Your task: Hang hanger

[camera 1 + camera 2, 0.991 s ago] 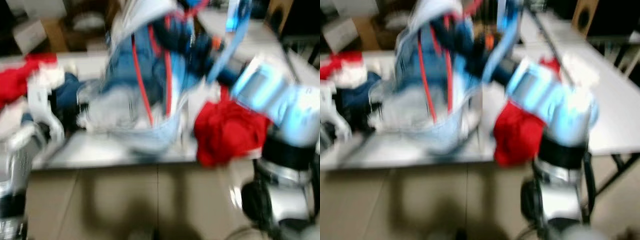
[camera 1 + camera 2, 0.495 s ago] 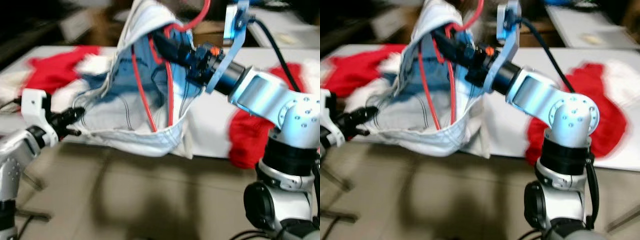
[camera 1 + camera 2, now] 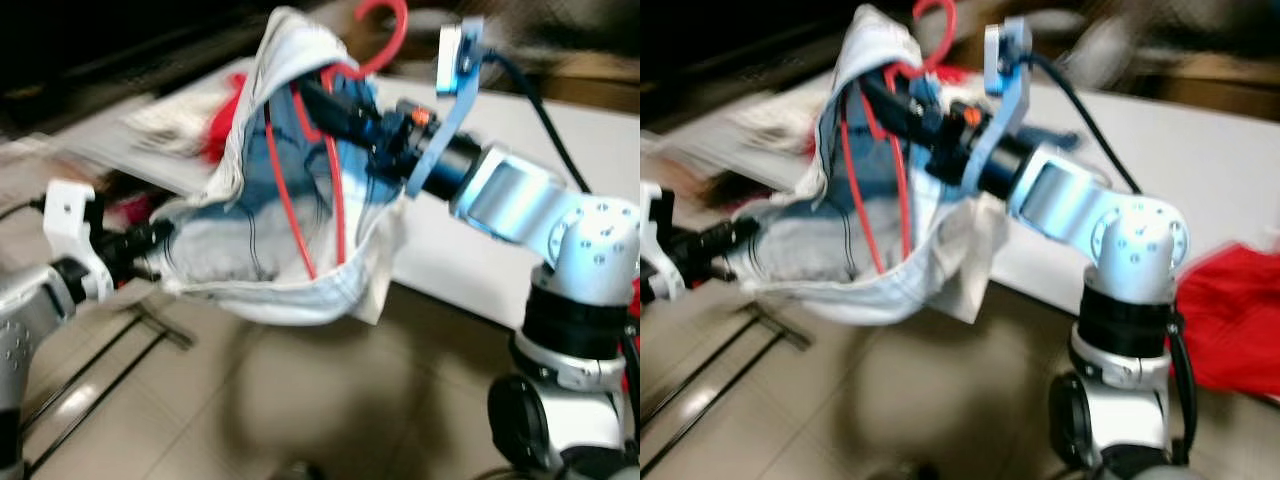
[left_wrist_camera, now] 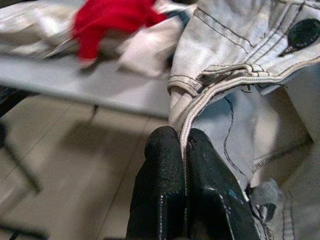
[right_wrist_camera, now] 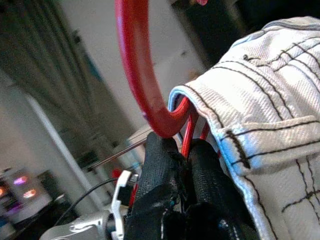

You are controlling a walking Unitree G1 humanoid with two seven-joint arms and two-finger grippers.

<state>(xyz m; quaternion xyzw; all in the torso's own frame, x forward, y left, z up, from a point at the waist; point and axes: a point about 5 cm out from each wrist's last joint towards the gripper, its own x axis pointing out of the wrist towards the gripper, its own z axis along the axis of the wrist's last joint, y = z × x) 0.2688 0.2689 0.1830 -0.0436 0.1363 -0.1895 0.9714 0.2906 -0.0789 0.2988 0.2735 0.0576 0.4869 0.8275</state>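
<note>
The red hanger (image 3: 335, 130) is held up in the air in front of the robot, its hook (image 3: 383, 35) curling upward above the garment and its red legs running downward inside it, so its long line stands roughly upright. A pale denim garment with a blue inside (image 3: 290, 200) drapes over it and sags down to the robot's left. The right pincer (image 5: 182, 155) is clenched on the hanger's neck just under the hook, with the garment's stitched edge pressed against its fingers. The left pincer (image 4: 182, 150) is closed on a seamed hem of the same garment, low and out to the left, so the cloth stretches between the two arms.

Compared with half a second ago, the whole view has swung: the white counter (image 3: 1200, 140) now runs off at a slant behind the right arm, tiled floor (image 3: 250, 400) and a dark metal frame (image 3: 110, 360) show beneath the garment, and the red cloth (image 3: 1240, 310) sits low at the right. Both grips on hanger and garment are unchanged. More red and pale clothes (image 4: 110, 20) lie on the counter behind the hem.
</note>
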